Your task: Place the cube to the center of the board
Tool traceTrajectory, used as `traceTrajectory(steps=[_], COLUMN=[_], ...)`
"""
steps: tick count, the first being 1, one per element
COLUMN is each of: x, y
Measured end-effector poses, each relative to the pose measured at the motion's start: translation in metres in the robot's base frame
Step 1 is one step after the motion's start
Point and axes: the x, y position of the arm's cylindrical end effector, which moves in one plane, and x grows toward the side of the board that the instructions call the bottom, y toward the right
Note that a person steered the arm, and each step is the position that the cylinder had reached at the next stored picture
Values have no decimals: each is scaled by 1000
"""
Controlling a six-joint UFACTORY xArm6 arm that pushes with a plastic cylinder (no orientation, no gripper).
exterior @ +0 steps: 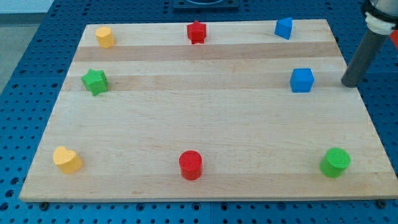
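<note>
My tip, the lower end of a straight dark rod, rested at the right edge of the pale wooden board, in the view's upper right. The rod was my hand and had no parts to spread or press together; it pinched nothing and touched no block.

Just to the view's left of my tip, with a clear gap between, sat the blue plastic cube, the block I was to move. It lay near the board's right edge, well away from the middle.

Farther out, a second blue block, its shape less regular, stood at the top edge above the cube. A red star-shaped block sat at the top centre and a yellow block with angled sides at the top left. A green star lay at the left edge. Along the bottom were a yellow heart, a red cylinder and a green cylinder.

I judged the step to be the approach: I was lined up behind the cube on its right, the push not yet begun. The next move called for sliding left and slightly toward the view's bottom, meeting the cube's right face squarely so it did not spin off the line to the centre.
</note>
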Motion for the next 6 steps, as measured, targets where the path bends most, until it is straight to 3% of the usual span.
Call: traceTrajectory(steps=[3,6], x=[0,-13], y=[-87,-102])
